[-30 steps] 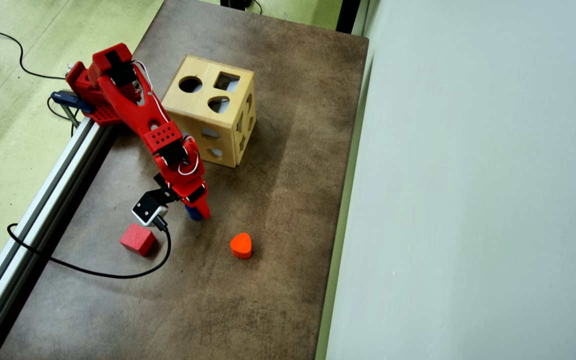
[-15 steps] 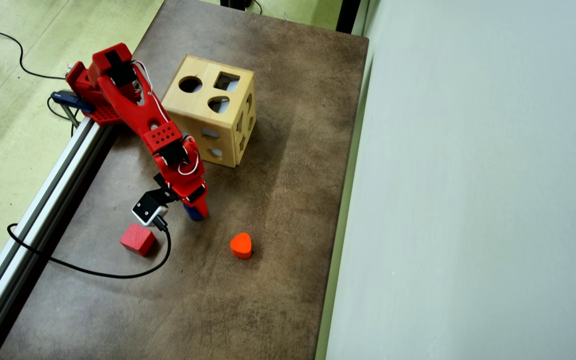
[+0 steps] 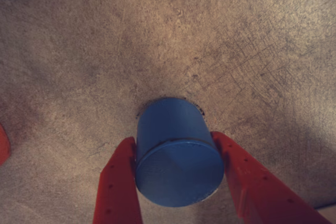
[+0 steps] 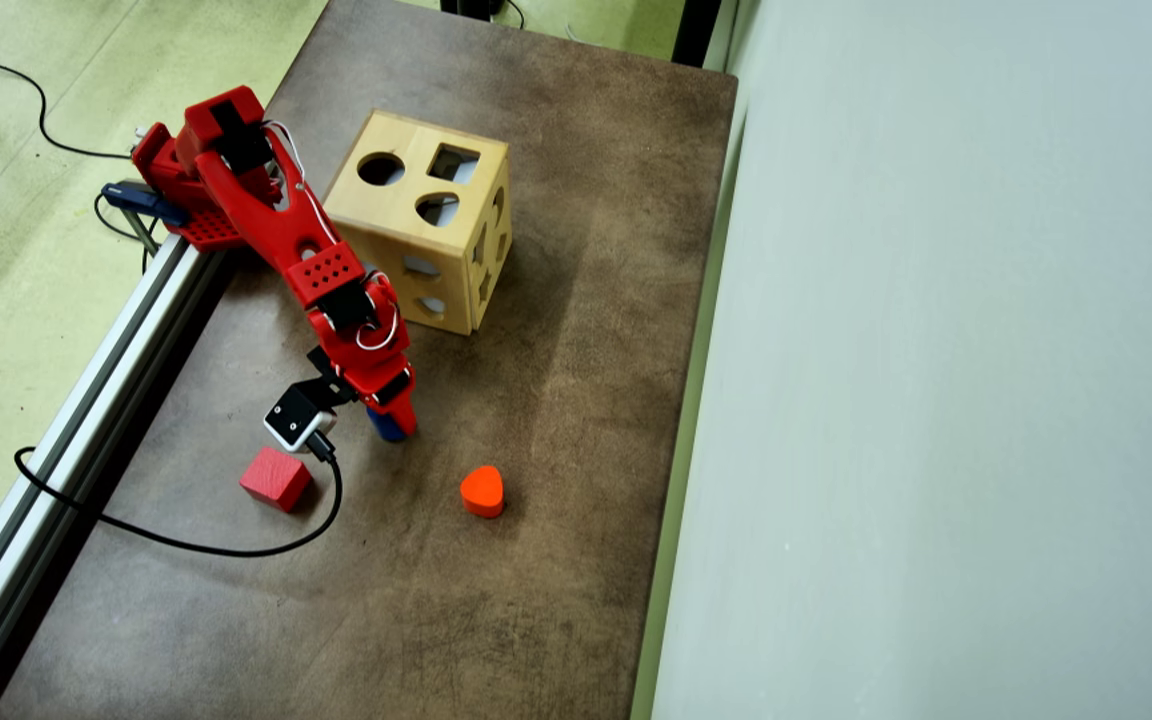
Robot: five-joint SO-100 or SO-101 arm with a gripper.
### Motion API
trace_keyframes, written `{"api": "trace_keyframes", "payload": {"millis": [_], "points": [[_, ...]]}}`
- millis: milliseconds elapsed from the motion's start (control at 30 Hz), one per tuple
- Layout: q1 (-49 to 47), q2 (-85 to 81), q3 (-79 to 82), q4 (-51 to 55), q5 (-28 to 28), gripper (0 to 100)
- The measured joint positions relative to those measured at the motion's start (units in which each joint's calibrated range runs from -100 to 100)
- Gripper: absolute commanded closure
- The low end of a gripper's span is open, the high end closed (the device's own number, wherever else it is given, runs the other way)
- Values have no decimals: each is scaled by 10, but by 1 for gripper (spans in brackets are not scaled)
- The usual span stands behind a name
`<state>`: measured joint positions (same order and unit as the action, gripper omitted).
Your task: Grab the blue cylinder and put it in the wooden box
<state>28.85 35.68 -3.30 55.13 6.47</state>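
Note:
The blue cylinder [image 3: 176, 156] stands on the brown table between my two red fingers, its flat round top facing the wrist camera. My gripper [image 3: 173, 137] is closed on it, with both fingers pressed against its sides. In the overhead view the gripper [image 4: 391, 425] points down at the table's middle, and only a bit of the blue cylinder [image 4: 386, 430] shows under it. The wooden box [image 4: 426, 230], a light cube with shaped holes, stands behind the arm, towards the top of that view.
A red cube [image 4: 276, 478] lies to the lower left of the gripper and an orange-red heart-like block [image 4: 482, 491] to its lower right. A black cable [image 4: 236, 548] loops past the cube. A metal rail [image 4: 86, 400] runs along the table's left edge. A red sliver [image 3: 3, 144] shows at the wrist view's left edge.

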Motion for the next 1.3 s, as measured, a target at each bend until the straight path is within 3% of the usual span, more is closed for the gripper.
{"api": "trace_keyframes", "payload": {"millis": [200,1300], "points": [[-4,-56,1,10,0,86],[-56,-375,-1,285,0,86]]}}
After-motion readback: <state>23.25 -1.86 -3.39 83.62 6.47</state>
